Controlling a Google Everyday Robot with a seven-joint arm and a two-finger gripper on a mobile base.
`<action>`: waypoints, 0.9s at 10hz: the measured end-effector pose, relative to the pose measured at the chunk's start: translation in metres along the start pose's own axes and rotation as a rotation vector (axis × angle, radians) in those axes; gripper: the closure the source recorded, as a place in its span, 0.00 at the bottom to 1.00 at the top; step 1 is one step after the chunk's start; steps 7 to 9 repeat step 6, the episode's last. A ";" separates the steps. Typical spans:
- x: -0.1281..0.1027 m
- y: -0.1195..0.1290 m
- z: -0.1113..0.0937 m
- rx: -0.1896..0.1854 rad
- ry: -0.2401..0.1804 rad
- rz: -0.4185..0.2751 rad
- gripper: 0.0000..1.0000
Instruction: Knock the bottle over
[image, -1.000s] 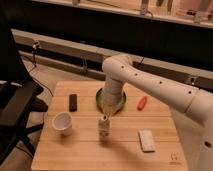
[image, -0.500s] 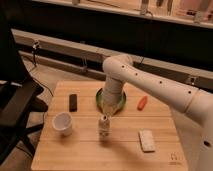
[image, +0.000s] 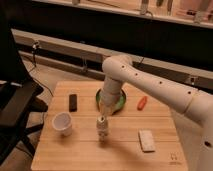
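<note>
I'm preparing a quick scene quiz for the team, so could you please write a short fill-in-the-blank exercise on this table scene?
1. The bottle is held ____ above the table.
2. The gripper is holding the bottle, in front of the ____ plate.
3. The white cup is to the ____ of the bottle in the camera view.
4. The dark object lies behind the ____.

Missing words: upright; green; left; cup
</note>
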 end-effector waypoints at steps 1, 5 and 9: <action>-0.010 -0.004 0.002 0.008 -0.012 -0.005 0.90; -0.024 0.002 0.007 -0.005 -0.045 -0.053 0.90; -0.028 0.002 0.009 -0.018 -0.058 -0.083 0.84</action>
